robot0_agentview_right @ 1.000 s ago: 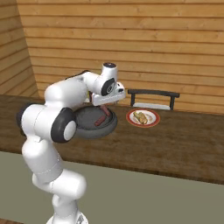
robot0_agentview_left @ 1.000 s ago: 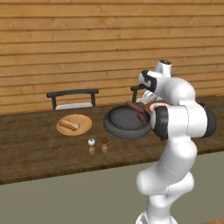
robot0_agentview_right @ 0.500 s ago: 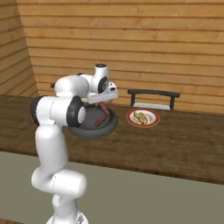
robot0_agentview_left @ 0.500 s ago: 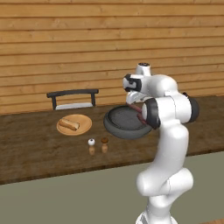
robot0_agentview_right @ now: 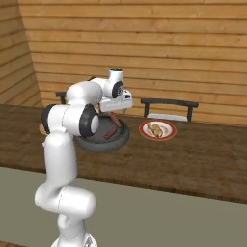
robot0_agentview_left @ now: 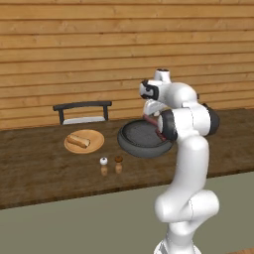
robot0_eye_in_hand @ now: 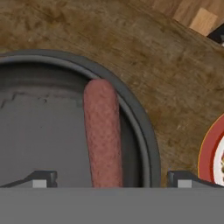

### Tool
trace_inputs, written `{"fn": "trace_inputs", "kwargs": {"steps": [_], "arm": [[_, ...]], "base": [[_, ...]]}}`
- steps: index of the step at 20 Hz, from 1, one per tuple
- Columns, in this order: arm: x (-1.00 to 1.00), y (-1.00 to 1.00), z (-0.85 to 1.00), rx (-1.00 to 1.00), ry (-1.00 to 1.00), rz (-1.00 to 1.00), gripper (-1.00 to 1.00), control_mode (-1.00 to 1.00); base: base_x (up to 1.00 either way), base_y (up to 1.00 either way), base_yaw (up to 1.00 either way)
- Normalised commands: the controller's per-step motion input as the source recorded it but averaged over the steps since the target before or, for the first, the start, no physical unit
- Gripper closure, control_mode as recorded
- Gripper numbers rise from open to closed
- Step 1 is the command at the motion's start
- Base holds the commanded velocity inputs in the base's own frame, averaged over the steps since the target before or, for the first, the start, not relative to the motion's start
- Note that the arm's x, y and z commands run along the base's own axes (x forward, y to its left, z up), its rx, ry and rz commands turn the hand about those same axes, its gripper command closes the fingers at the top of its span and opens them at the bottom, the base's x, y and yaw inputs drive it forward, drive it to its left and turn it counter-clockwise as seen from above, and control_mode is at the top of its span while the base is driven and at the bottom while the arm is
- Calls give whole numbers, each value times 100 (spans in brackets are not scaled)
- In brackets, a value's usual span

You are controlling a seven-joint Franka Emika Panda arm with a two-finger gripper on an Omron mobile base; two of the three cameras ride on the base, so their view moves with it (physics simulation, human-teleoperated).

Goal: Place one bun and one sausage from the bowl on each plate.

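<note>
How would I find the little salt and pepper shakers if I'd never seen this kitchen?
Look along the long dark wooden counter below the plank wall. Near its front edge, between the tan wooden plate and the big dark grey bowl, stand two tiny shakers. One has a white top, the other a dark one, and they are the smallest things there.

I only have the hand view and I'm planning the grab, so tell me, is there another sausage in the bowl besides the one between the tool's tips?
Observer: Yes. The right base view shows a second sausage lying nearer the middle of the bowl.
Operator: What's on the red-rimmed plate?
Observer: The red-rimmed plate carries one bun and no sausage.
Operator: And the other plate?
Observer: The wooden plate, on the bowl's far side, also holds one bun alone.
</note>
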Motion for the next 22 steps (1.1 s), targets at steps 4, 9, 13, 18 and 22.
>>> {"fn": "trace_inputs", "kwargs": {"steps": [4, 9, 13, 18, 22], "arm": [[-22, 9, -10, 2, -25, 0, -100, -100], [0, 21, -27, 3, -19, 0, -100, -100], [2, 7, 0, 0, -4, 0, -100, -100], [22, 0, 0, 0, 0, 0, -100, -100], [27, 3, 0, 0, 0, 0, -100, -100]], "base": [[0, 0, 0], [0, 0, 0], [0, 0, 0], [0, 0, 0], [0, 0, 0]]}}
